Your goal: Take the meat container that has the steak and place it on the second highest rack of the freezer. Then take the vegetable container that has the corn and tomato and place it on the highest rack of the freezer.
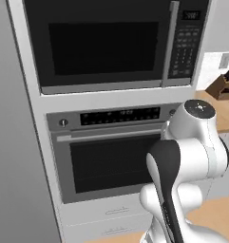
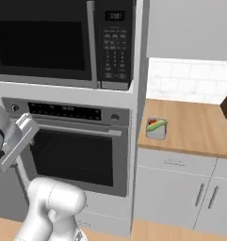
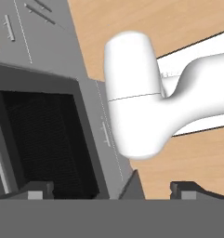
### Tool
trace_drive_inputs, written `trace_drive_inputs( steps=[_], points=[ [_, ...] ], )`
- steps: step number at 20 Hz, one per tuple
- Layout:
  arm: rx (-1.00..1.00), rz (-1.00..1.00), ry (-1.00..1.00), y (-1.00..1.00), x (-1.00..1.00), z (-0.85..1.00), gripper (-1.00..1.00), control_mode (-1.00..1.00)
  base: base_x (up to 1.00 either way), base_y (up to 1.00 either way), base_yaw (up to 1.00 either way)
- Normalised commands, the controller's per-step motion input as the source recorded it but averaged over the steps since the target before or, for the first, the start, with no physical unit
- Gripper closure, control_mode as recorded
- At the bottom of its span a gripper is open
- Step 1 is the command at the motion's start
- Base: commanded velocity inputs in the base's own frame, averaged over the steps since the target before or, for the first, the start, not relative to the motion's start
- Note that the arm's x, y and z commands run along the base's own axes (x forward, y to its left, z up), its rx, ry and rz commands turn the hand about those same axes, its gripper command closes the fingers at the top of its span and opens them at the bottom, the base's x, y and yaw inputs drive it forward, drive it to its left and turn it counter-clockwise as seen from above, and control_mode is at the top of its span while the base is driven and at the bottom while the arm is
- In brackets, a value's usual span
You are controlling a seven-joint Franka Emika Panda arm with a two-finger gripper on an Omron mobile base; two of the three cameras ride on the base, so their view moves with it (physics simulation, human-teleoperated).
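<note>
The robot faces a tall cabinet holding a microwave [image 1: 101, 42] above a wall oven [image 1: 111, 152], with drawers [image 1: 106, 216] beneath. To the right, a wooden counter [image 2: 195, 127] runs along the wall. A small container [image 2: 156, 128] holding vegetables sits near the counter's left front edge, just beside the cabinet side; bare counter lies to its right. A knife block [image 1: 223, 85] stands further back. The gripper [image 3: 111, 189] points down beside the oven front, fingertips [image 3: 39, 190] spread apart and holding nothing.
</note>
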Motion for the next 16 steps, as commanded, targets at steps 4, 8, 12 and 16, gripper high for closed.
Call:
trace_drive_inputs(
  steps=[4,8,12,16],
  points=[
    [0.0,0.0,0.0,0.0,0.0,0.0,-1.0,1.0,0.23,-1.0,-0.06],
    [0.0,0.0,0.0,0.0,0.0,0.0,-1.0,1.0,0.43,-1.0,-0.03],
    [0.0,0.0,0.0,0.0,0.0,0.0,-1.0,1.0,0.66,-1.0,0.1],
    [0.0,0.0,0.0,0.0,0.0,0.0,-1.0,1.0,0.51,-1.0,0.28]
  ],
)
